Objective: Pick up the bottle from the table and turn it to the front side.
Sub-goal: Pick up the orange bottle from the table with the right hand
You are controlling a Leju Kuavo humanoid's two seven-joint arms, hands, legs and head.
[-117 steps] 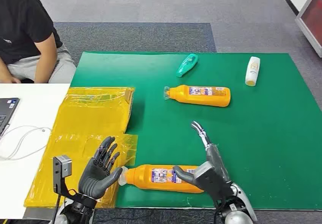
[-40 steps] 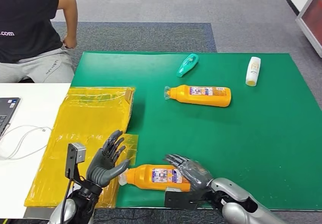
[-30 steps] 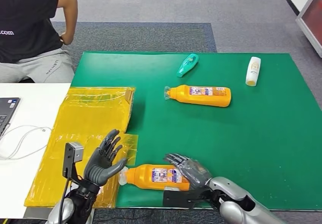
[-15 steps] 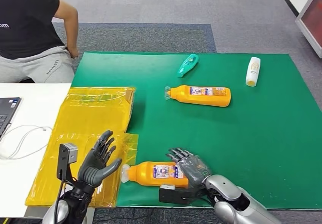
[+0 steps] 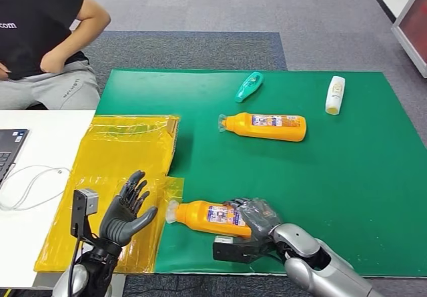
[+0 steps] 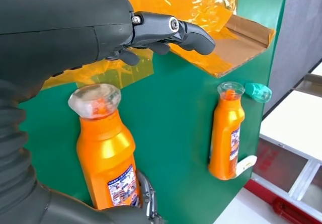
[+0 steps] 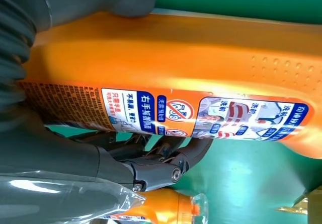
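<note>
— What's different from half a second back?

— The green mat (image 5: 352, 197) is where it was, my landmark for everything. The near orange bottle (image 5: 209, 217) is not: my right hand (image 5: 257, 220) has wrapped around its base end, thumb on one side and fingers curled under the other, and the bottle now sits angled, its clear cap (image 5: 171, 211) swung up toward the yellow plastic sheet (image 5: 115, 160) at the mat's left edge. A moment ago it lay more level, and nearer the mat's near edge. In the right wrist view the label (image 7: 213, 116) faces the camera, with my fingers (image 7: 159, 163) closed beneath it. I can't tell whether the bottle has left the mat.

— And your left hand?

— My left hand (image 5: 123, 213) has shifted left a little. It hovers over the yellow sheet just off the mat's near left corner, fingers spread, holding nothing, just beside the cap and apart from it.

— How much room is there?

— The mat's near edge runs just below my right hand. The second orange bottle (image 5: 263, 127) lies mid-mat, well apart, with open green between. The teal bottle (image 5: 248, 85) and white bottle (image 5: 335, 94) lie near the far edge. The right half of the mat is otherwise bare. A person (image 5: 45, 43) sits beyond the far left corner; they have shifted their arm.
</note>
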